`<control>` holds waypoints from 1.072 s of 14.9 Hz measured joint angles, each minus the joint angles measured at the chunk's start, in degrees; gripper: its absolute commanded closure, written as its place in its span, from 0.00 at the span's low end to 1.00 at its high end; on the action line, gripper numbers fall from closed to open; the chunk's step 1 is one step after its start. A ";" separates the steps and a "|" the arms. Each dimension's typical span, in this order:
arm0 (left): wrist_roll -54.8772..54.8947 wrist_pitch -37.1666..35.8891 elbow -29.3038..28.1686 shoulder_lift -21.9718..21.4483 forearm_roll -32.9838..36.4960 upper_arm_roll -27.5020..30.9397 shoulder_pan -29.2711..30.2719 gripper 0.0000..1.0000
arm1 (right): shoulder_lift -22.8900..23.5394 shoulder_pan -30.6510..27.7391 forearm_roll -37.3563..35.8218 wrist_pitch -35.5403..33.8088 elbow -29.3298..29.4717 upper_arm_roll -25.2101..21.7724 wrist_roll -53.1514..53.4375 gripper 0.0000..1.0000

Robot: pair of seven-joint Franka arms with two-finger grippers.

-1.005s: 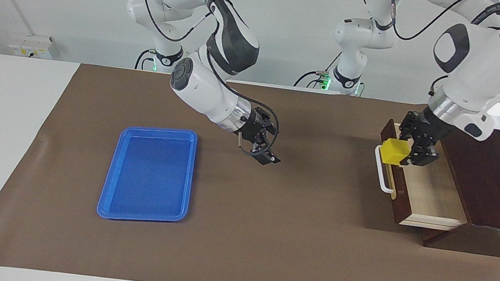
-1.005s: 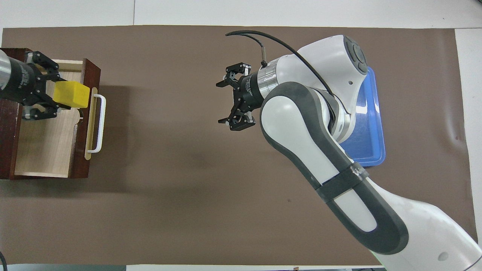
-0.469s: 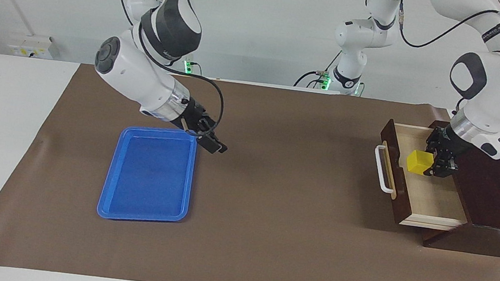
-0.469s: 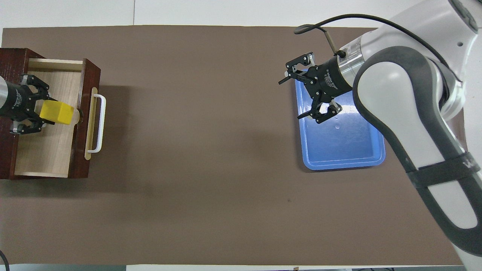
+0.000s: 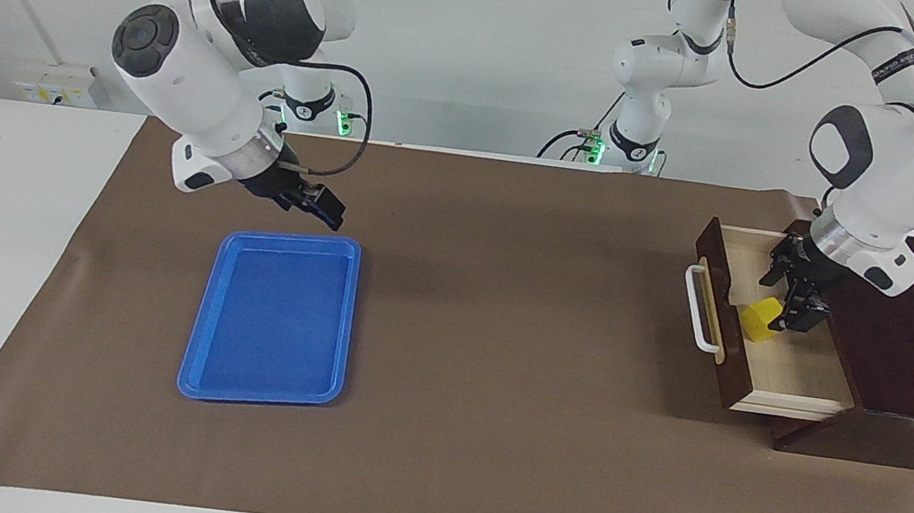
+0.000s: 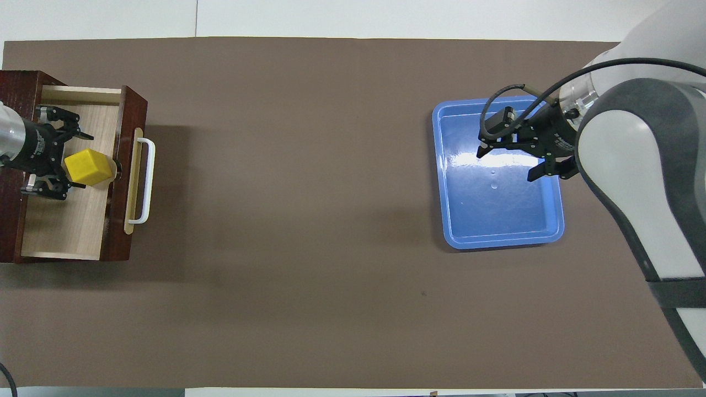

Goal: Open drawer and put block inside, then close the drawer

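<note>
- A dark wooden box is sitting at the left arm's end of the bench, and its drawer (image 5: 783, 366) is standing pulled out, showing a pale wood floor.
- The left gripper (image 5: 796, 300) is hanging inside the open drawer, near the middle, with its fingers spread apart.
- The block (image 5: 761, 318), a small yellow cube, is sitting tilted in the drawer just beside the gripper's fingertips, close against the drawer's front panel; the gripper is no longer clamping it, so the block looks released.
- The white bar handle (image 5: 701, 308) is lying on the outer face of the drawer front, with nothing touching it.
- The right gripper (image 5: 322, 203) is hovering, fingers apart and empty, over the edge of the blue tray (image 5: 272, 317) nearest the robots; that arm is still moving.
- Judgement: the placing step appears to be finishing. The next move likely calls for the left gripper lifting clear of the drawer, then pushing the drawer front until it shuts.
</note>
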 measured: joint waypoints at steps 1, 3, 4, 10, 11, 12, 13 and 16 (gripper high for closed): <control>-2.94 -0.58 0.86 0.02 0.03 -0.18 -2.67 0.00 | -0.79 -0.78 -2.46 -0.58 0.00 -0.02 -5.49 0.00; -8.15 -0.93 0.96 0.12 0.20 -0.48 -7.71 0.00 | -2.27 -2.88 -6.54 -1.21 -0.01 -0.06 -17.35 0.00; -9.62 -0.92 0.38 0.20 0.35 -0.55 -9.29 0.00 | -2.89 -4.03 -7.96 -1.23 -0.02 -0.07 -22.40 0.00; -10.22 4.51 -5.76 0.24 6.13 0.76 -7.83 0.00 | -7.93 -7.35 -11.80 -4.76 -0.59 -0.05 -31.65 0.00; -9.60 5.05 -5.93 0.23 7.40 0.79 -6.71 0.00 | -9.34 -7.35 -12.27 -5.76 -1.03 0.05 -31.65 0.00; -8.43 5.30 -5.87 0.18 8.19 0.70 -5.53 0.00 | -10.72 -7.35 -12.40 -6.62 -1.65 0.11 -31.65 0.00; -6.51 5.38 -5.72 0.12 9.24 0.65 -4.22 0.00 | -11.92 -7.35 -12.42 -7.11 -2.45 0.12 -31.65 0.00; 1.44 6.08 -5.52 0.10 10.80 0.86 1.46 0.00 | -13.67 -7.35 -12.46 -4.74 -6.14 0.13 -31.65 0.00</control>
